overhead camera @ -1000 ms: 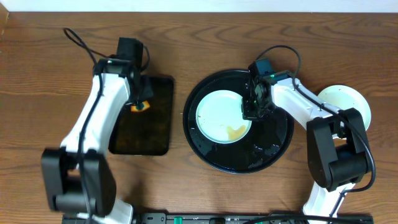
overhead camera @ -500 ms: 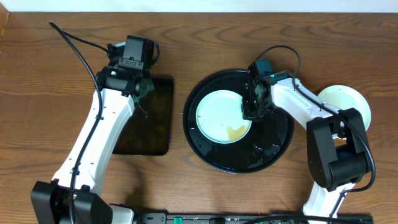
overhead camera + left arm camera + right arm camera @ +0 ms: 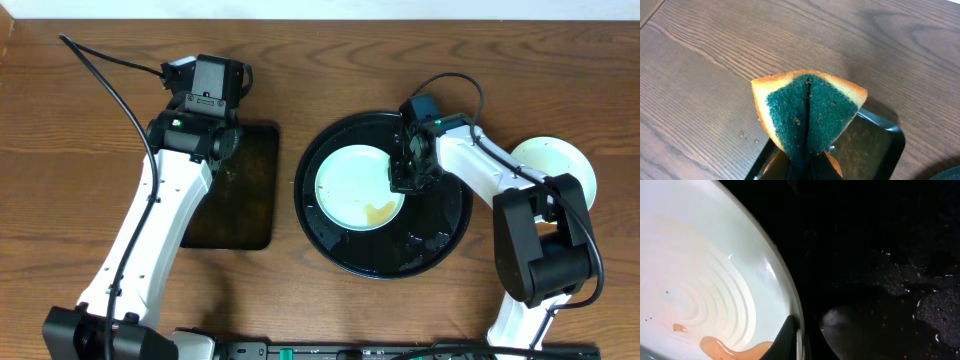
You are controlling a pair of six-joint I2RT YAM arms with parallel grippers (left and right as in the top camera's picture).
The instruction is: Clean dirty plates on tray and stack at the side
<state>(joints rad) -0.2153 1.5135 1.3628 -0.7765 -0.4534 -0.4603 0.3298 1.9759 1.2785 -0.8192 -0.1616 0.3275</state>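
Note:
A pale mint-blue plate (image 3: 357,186) with a brown-yellow smear (image 3: 379,211) lies in the round black tray (image 3: 440,245). My right gripper (image 3: 400,182) is shut on the plate's right rim; in the right wrist view the rim (image 3: 790,297) runs between the fingers (image 3: 802,340), with the smear (image 3: 727,347) beside them. A stack of pale plates (image 3: 556,166) sits right of the tray, partly hidden by the right arm. My left gripper (image 3: 222,165) is shut on a folded orange sponge with a green scrub face (image 3: 810,115), held above the rectangular tray's far edge.
The rectangular black tray (image 3: 245,210) lies left of the round tray; its corner shows in the left wrist view (image 3: 880,145). The round tray's floor is wet (image 3: 910,290). The left arm's cable loops over the table's far left (image 3: 110,75).
My left gripper has lifted the sponge off the rectangular tray and moved toward its far edge. The right gripper and the plate have not moved.

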